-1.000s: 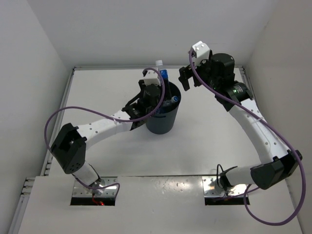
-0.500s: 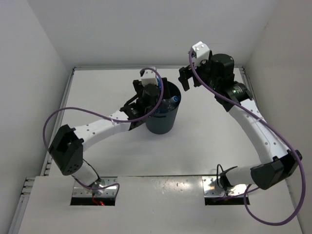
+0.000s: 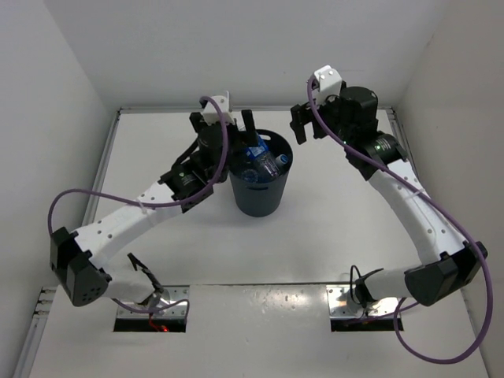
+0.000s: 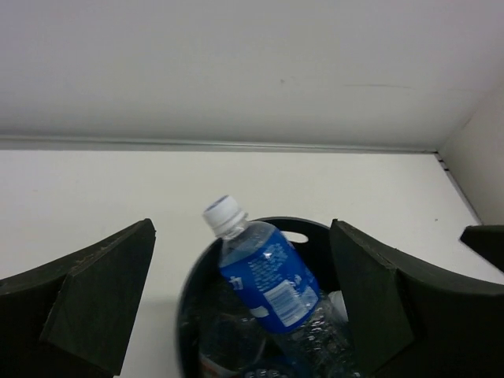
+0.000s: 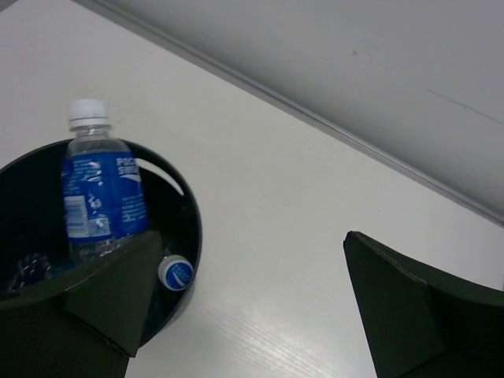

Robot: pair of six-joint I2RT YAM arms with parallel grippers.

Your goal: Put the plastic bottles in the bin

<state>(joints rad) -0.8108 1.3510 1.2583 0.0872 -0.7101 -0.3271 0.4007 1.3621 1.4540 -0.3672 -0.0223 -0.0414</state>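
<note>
White table (image 3: pixel 331 228) with white walls round it. One bin (image 3: pixel 260 198), two arms. Plastic bottles (image 3: pixel 260 157) are all inside the bin: at least two, maybe three, exact count unclear in the jumble.

Left gripper (image 3: pixel 221 124) sits at the bin's far-left rim, jaws spread wide, holding nothing. The bin mouth lies just beside and below its fingers. Right gripper (image 3: pixel 303 130) hangs just off the bin's right side, also wide open and empty, with the bin to its left.

Left wrist view shows one leaning bottle (image 4: pixel 264 276), its pale cap poking above the rim, lying between the two fingers and touching neither. Right wrist view adds what that view misses: a second bottle's blue-topped cap (image 5: pixel 175 272) low against the inner wall, beside the tall bottle (image 5: pixel 98 189). Only the top view shows more than the fingers of both arms.
</note>
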